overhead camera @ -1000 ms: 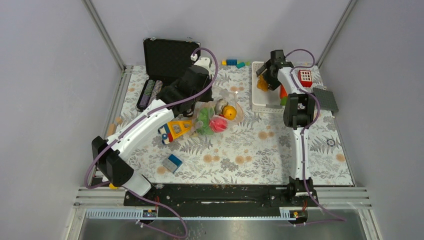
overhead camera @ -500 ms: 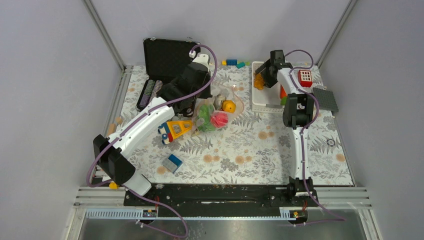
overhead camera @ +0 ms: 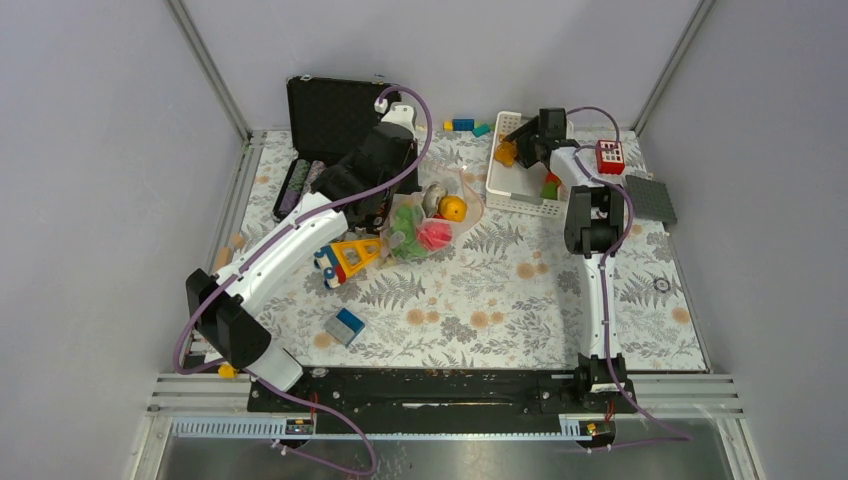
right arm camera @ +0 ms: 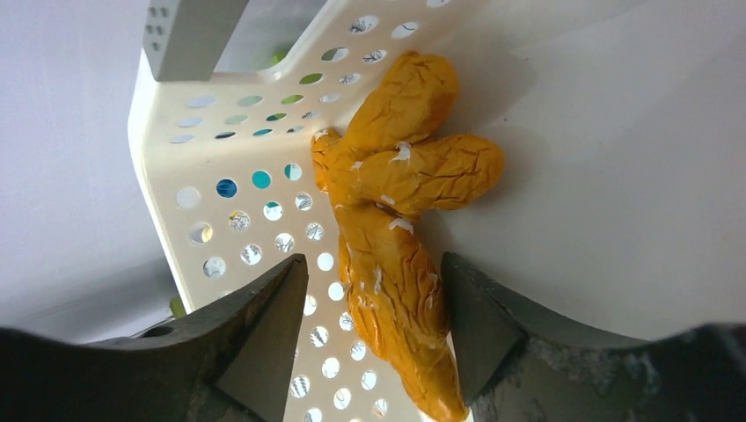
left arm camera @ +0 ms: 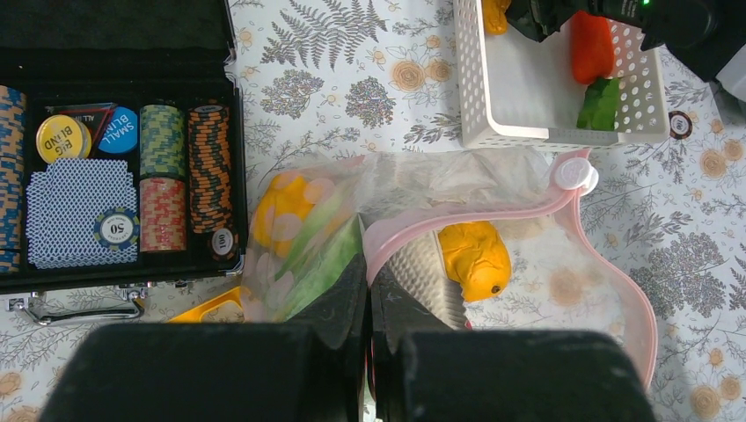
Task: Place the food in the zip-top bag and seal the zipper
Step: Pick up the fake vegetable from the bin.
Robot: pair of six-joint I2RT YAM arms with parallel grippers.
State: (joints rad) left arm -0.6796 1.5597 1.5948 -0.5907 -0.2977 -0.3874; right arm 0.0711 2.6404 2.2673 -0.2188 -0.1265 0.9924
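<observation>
The clear zip-top bag [overhead camera: 432,218] with a pink zipper rim [left arm camera: 457,220] lies mid-table, its white slider [left arm camera: 574,174] at the far end. Inside show a yellow fruit [left arm camera: 475,259], green leaves and a red piece. My left gripper [left arm camera: 369,290] is shut on the pink rim at the bag's far-left side. My right gripper [right arm camera: 374,264] is open inside the white basket [overhead camera: 520,195], its fingers on either side of a yellow-orange banana bunch [right arm camera: 396,193]; the right finger touches it, the left stands apart. A red-orange piece [left arm camera: 591,44] and a green piece [left arm camera: 600,104] also lie in the basket.
An open black poker-chip case [overhead camera: 335,120] stands far left, right behind the bag. A yellow toy [overhead camera: 350,258] and a blue block [overhead camera: 347,326] lie nearer. Small blocks [overhead camera: 470,126], a red block [overhead camera: 610,155] and a grey plate [overhead camera: 652,198] sit at the back right.
The white basket has swung so its near end points slightly left. My right gripper moved slightly back and is closing on the banana bunch. The left gripper shifted the bag slightly farther back.
</observation>
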